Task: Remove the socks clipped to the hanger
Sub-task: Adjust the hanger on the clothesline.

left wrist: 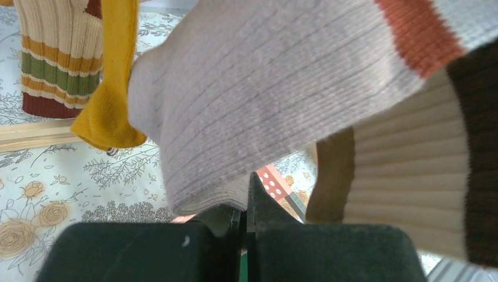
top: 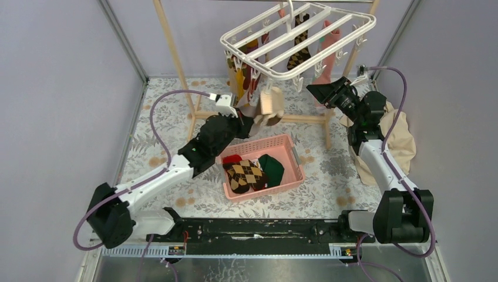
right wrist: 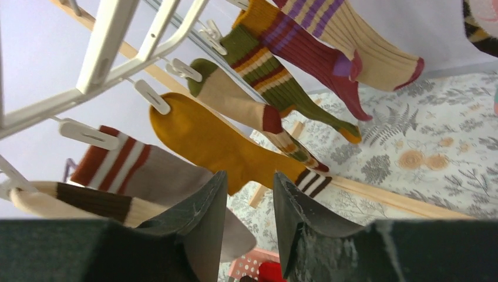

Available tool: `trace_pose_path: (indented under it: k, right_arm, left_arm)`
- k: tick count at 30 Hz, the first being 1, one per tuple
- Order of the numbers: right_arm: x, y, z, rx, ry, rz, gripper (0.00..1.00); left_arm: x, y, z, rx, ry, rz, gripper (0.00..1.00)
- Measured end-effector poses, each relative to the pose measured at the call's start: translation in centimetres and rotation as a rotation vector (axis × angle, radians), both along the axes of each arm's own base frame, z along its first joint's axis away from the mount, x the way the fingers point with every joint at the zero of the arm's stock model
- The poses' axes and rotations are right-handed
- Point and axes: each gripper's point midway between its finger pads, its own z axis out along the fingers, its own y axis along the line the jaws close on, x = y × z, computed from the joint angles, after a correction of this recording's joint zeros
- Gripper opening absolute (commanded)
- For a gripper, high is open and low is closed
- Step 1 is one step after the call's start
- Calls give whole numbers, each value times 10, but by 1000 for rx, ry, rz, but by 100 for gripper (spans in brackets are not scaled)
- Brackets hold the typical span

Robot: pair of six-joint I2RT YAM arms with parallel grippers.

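Note:
The white hanger (top: 299, 35) hangs from the wooden frame, with several socks clipped under it. My left gripper (top: 249, 124) is below its front left corner, shut on the toe of a grey sock with an orange stripe (left wrist: 264, 100) that is still clipped above. A cream-and-brown sock (left wrist: 411, 170) hangs beside it, and a yellow sock (left wrist: 111, 88) behind. My right gripper (top: 312, 91) is open and empty at the hanger's front right. Its wrist view shows its jaws (right wrist: 249, 194) apart below the yellow sock (right wrist: 217, 141), with the grey sock (right wrist: 147, 167) and the hanger bars (right wrist: 111, 41) alongside.
A pink basket (top: 261, 167) on the floral table holds an argyle sock (top: 244, 175), a red one and a green one (top: 273, 167). The wooden frame (top: 176, 64) stands behind it. A large beige cloth (top: 402, 141) lies by the right arm. Walls close in on both sides.

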Motion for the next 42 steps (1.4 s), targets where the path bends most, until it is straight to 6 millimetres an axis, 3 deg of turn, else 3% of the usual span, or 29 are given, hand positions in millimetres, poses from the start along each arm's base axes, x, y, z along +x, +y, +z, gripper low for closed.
trace_pose_path:
  k: [5, 12, 19, 25, 31, 35, 42]
  right_arm:
    - [-14, -5, -6, -58, 44, -34, 45]
    - [-44, -9, 3, -124, 40, -69, 44]
    - [-80, 24, 15, -153, 37, 29, 41]
    - [-126, 69, 56, -165, -20, 197, 40]
    - [-162, 85, 118, -119, -141, 319, 42]
    - [-169, 85, 141, -110, -190, 331, 45]
    - [-162, 86, 155, -108, -206, 318, 46]
  left_arm:
    - [-23, 12, 28, -30, -25, -11, 0]
    - [-45, 35, 60, -80, -66, 16, 0]
    - [-55, 55, 67, -85, -76, 58, 0]
    - [-56, 62, 61, -67, -72, 78, 0]
    - [-56, 69, 54, -38, -71, 103, 0]
    - [-59, 84, 60, -31, -87, 147, 0]
    - [-63, 121, 73, -18, -118, 270, 0]
